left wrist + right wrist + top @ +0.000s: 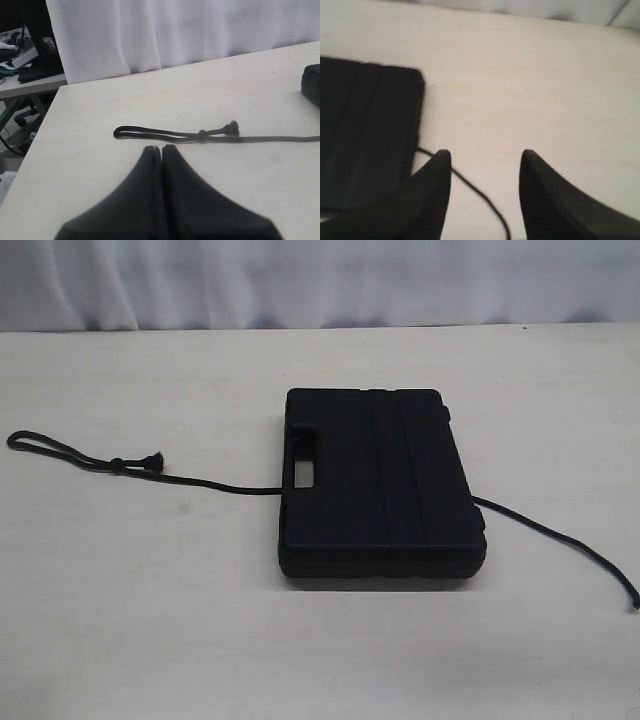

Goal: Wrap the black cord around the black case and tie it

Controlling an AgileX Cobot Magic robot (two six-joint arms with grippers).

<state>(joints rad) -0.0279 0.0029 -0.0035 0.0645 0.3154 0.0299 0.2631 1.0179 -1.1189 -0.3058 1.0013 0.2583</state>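
A pale bench fills the exterior view, with a white curtain hanging behind it. The black case lies flat on the bench a little right of centre, ribbed lid up. Its handle, with the rectangular cutout, faces left.

The black cord lies on the bench and passes under the case. On the left it comes out near the handle and runs to a narrow loop far from the case. On the right it comes out at the case's edge and trails away toward the near right of the bench.

The left gripper hangs above the bench just short of the loop, holding nothing, its fingers pressed together. The right gripper has its fingers partly open. It hovers beside the case's right edge, and the cord runs on the bench below the gap.

A small knot closes the loop, and a frayed end sticks out just past it.
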